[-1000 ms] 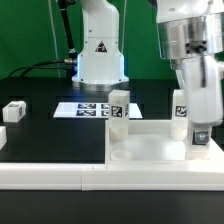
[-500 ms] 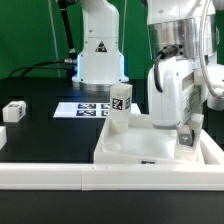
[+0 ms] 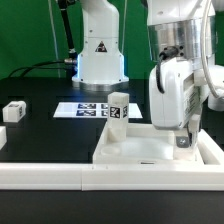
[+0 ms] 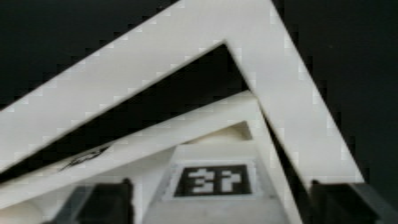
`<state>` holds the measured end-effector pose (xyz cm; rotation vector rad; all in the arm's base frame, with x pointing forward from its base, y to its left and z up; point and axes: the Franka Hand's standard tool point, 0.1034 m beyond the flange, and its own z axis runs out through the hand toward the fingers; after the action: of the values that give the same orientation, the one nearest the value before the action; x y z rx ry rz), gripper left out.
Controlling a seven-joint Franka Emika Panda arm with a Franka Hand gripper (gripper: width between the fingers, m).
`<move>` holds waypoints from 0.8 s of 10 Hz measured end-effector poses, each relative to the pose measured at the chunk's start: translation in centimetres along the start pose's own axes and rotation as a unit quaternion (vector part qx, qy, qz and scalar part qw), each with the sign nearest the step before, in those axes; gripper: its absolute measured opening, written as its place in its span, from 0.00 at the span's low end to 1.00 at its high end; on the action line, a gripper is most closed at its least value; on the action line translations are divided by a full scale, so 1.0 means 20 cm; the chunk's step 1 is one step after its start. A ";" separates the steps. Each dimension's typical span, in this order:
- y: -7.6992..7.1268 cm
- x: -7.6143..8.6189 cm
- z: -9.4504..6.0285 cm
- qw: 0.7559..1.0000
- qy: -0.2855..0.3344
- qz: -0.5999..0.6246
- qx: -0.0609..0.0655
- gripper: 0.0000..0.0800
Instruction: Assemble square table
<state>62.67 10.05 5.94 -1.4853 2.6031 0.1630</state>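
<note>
The gripper (image 3: 184, 136) hangs straight down over the corner of the square tabletop (image 3: 135, 148) on the exterior view's right. In the wrist view its dark fingers (image 4: 102, 203) stand wide on either side of the right corner leg (image 4: 217, 178), a sliver of gap on each flank, so it looks let go rather than clamped. Nearest the exterior camera runs the long white L-shaped rail (image 3: 40, 175). Just behind it the tabletop lies skewed, one corner turned toward the camera. The right corner leg (image 3: 183, 143) stands upright in its hole, mostly hidden by the hand. The left corner leg (image 3: 117, 109) stands upright on the far corner. Well apart, at the exterior view's left, a loose leg (image 3: 14, 110) lies on the black table. Behind the tabletop lies the marker board (image 3: 85, 108), and beyond it the robot base (image 3: 100, 55). This reads as leg fitting, between turns: the jaws seem to have just freed the right corner leg, probably to leave it standing and rise away. The next move calls for lifting clear of that leg without dragging the tabletop round. One second back the tabletop sat square to the rail. Half a second back it was already skewed and the left corner leg leaned and rode higher; now it is lower and upright.
</note>
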 end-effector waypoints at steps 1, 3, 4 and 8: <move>0.00 0.00 -0.01 1.000 -0.001 -0.004 0.000 0.77; 0.03 -0.03 -0.10 1.000 -0.011 -0.016 0.007 0.81; 0.04 -0.04 -0.16 1.000 -0.016 -0.017 0.011 0.81; 0.02 -0.03 -0.30 0.999 -0.030 -0.024 0.022 0.81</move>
<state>62.15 9.78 11.91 -1.5018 2.5067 0.1405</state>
